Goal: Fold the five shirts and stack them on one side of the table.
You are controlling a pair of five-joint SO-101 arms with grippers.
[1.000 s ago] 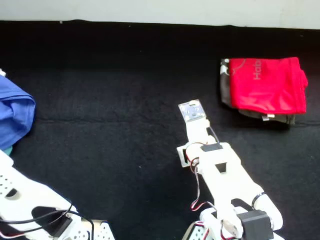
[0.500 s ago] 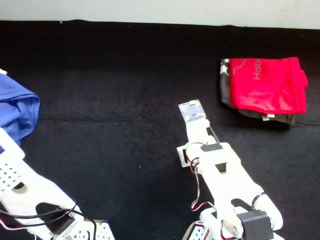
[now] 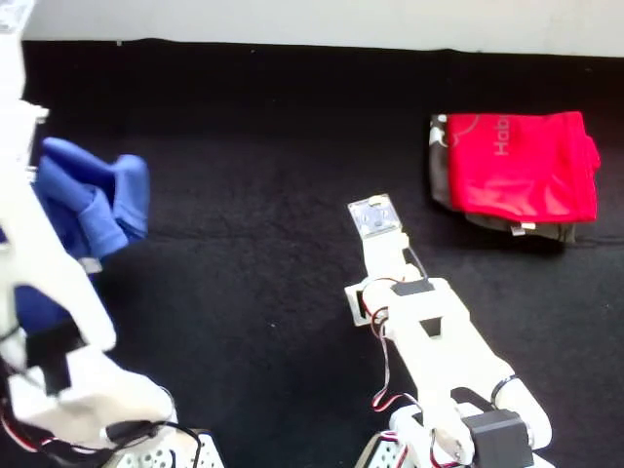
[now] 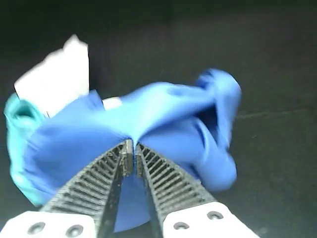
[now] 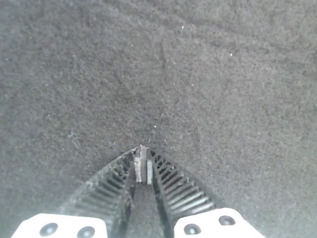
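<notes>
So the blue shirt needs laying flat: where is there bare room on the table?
The widest bare patch of table lies in the middle, between the blue shirt in the left gripper and the right arm. The far strip along the wall is free too. The far right is crowded: the red shirt tops a folded stack.

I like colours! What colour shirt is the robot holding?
Blue shirt, clearest in left wrist view.

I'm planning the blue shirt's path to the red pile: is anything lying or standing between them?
Only the right arm: it stands mid-table, with the shut right claw just short of the straight line from the blue shirt, pinched in the left claw, to the red pile.
</notes>
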